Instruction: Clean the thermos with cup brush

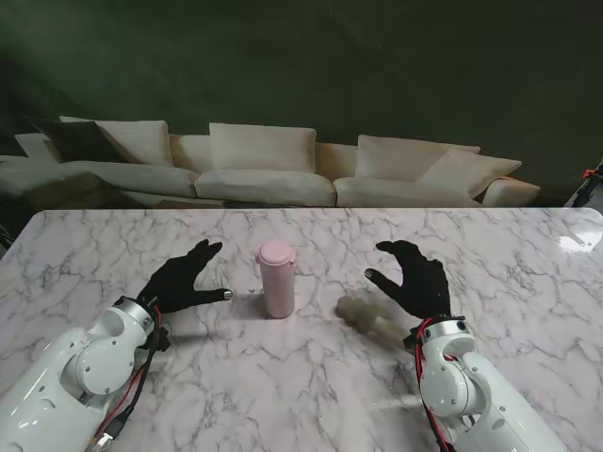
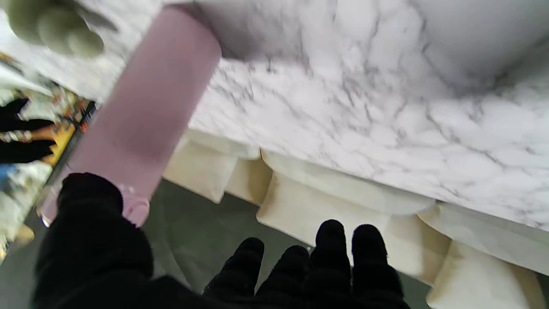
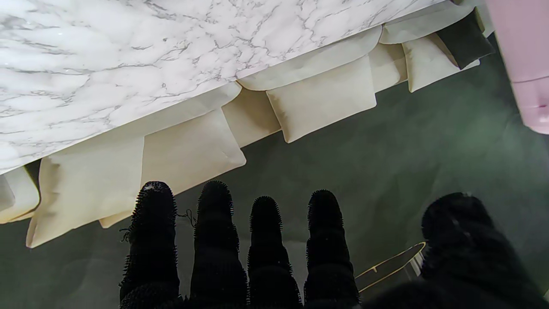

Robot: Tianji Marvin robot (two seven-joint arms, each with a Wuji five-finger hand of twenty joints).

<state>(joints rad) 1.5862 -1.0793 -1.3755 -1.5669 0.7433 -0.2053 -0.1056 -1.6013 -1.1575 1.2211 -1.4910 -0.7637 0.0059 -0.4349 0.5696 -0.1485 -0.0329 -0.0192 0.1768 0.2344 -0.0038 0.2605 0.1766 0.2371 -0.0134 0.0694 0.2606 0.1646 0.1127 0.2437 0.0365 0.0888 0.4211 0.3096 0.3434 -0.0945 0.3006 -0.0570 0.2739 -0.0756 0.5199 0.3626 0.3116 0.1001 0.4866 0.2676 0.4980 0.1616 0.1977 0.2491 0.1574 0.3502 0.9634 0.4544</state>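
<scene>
A: Thermos (image 1: 276,279) stands upright at the centre of the stand's frame, pink, its lid on, on the marble table (image 1: 528,282). Left hand (image 1: 181,280) sits at centre-left, right hand (image 1: 415,279) at centre-right, both apart from the thermos. Fingers on each are spread and hold nothing.

B: And the brush?

A: Cup brush (image 1: 369,319) lies flat on the table, lower right of centre, just beside the right hand's wrist; its pale head points toward the thermos. The handle is hard to make out against the marble.

B: Left wrist view?

A: Thermos (image 2: 150,111) runs as a pink band across the upper left. The brush head (image 2: 55,25) shows in the top-left corner. The left hand's fingers (image 2: 330,253) rise at bottom centre, the thumb (image 2: 90,206) at lower left, with a gap between and no contact I can see.

B: Right wrist view?

A: Only a pink edge of the thermos (image 3: 523,64) shows at the far right. Four fingers (image 3: 214,240) stand apart along the bottom, grasping nothing.

B: How will it handle?

A: I judge the thermos rigid, smooth and likely slippery, and tall enough to tip. Wrap the mid-body, below the lid. The brush looks light, with a soft head; take it by the handle, not the sponge. The lid would have to come off first.
</scene>
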